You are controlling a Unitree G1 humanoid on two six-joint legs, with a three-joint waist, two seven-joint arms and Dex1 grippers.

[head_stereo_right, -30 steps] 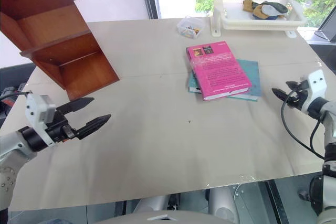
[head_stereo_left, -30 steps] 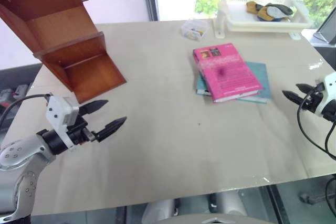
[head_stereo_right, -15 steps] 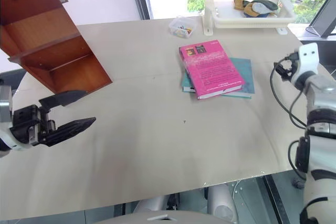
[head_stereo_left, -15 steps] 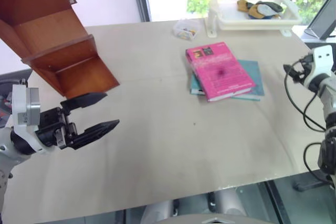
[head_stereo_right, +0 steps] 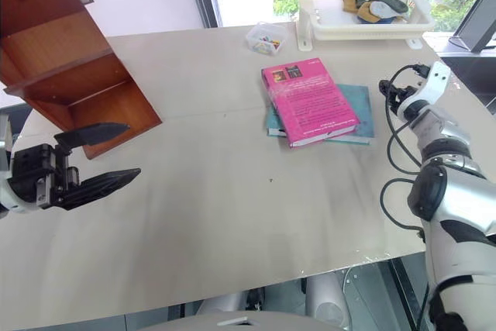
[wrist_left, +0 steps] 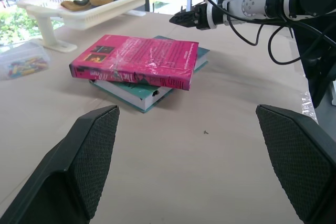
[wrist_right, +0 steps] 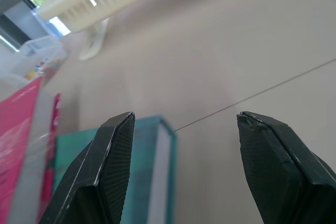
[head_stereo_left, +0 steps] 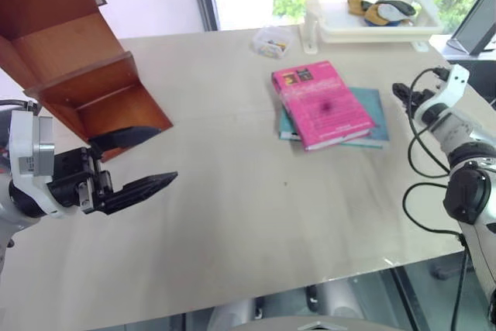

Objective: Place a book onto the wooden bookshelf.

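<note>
Two books lie stacked mid-table, the thick magenta paperback [head_stereo_left: 324,104] atop a thinner teal book [head_stereo_left: 372,114]; the right gripper [wrist_right: 181,166], fingers spread and empty, hovers beside them; the left gripper [head_stereo_left: 132,162] gapes empty near the reddish-brown wooden bookshelf [head_stereo_left: 70,60]; a low pinch could catch both volumes.

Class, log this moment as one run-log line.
pink book: on teal book, unheld | right pincer: open, beside books | left pincer: open, near bookshelf

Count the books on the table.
2: the pink book lies on top of the teal book, stacked on the table's right half. Nothing suggests more underneath.
</note>
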